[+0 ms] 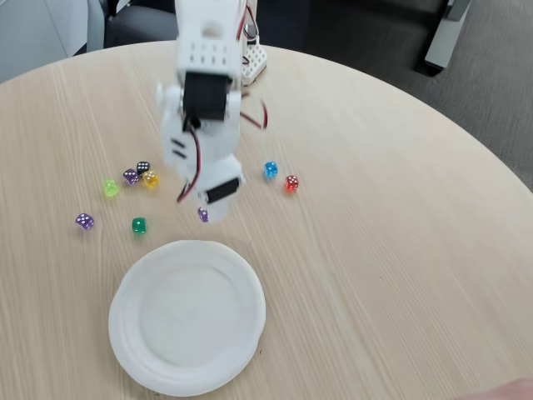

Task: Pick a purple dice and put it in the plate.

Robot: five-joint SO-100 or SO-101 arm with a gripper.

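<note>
White plastic gripper (210, 210): motion-blurred, pointing down at the table; finger opening cannot be told.
Grip contents: a small translucent purple die (202, 214) sits at the gripper tip; whether it is clamped or merely beside the fingers cannot be told.
Arm pose: white arm (204, 100) with black servo blocks and red wires reaches from the far table edge toward the camera, wrist bent downward.
Plate: round white paper plate (187, 315) with shallow raised rim, near the front edge, apart from the gripper; nothing lies in it.
Second violet die (84, 221): translucent, white pips, left of the plate, on the table.
Other dice: green (139, 225), yellow-green (111, 187), greyish-purple (131, 176), amber (151, 178), black (143, 167), blue (271, 169), red (291, 182).
Surface: round pale wood-grain table (383, 250).
Cut off: arm base, at the top edge.
</note>
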